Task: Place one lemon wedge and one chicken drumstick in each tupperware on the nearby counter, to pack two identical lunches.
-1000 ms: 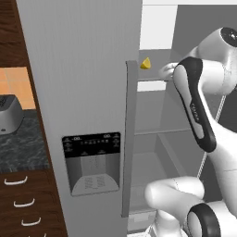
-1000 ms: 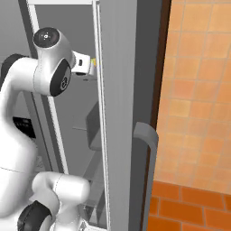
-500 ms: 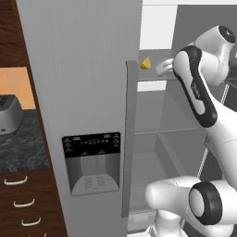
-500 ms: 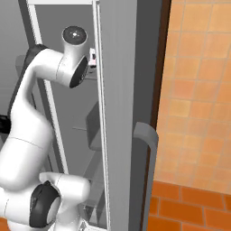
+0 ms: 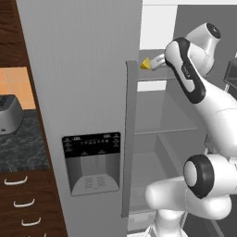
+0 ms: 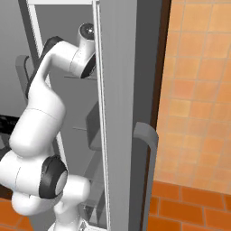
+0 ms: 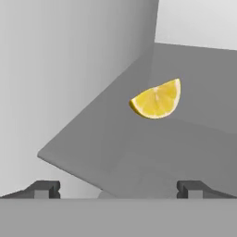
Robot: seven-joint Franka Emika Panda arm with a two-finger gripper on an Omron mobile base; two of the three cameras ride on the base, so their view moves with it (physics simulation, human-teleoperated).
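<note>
A bright yellow lemon wedge lies on a grey shelf high inside the open fridge, and from the left base it is a small yellow piece toward the shelf's left side. My gripper is open and holds nothing. It sits a short way back from the wedge and points at it, its fingertips spread wide. In the left base view the hand sits just right of the wedge. The chicken drumstick and the tupperware are out of view.
The tall grey fridge door with its dispenser panel and handle stands left of the arm. Another door with a handle stands at its right. The dark counter with a steel toaster lies far left.
The arm has swung its forearm up and in toward the top shelf, bringing the hand close to the lemon wedge. The wedge has not moved and the gripper has stayed open.
</note>
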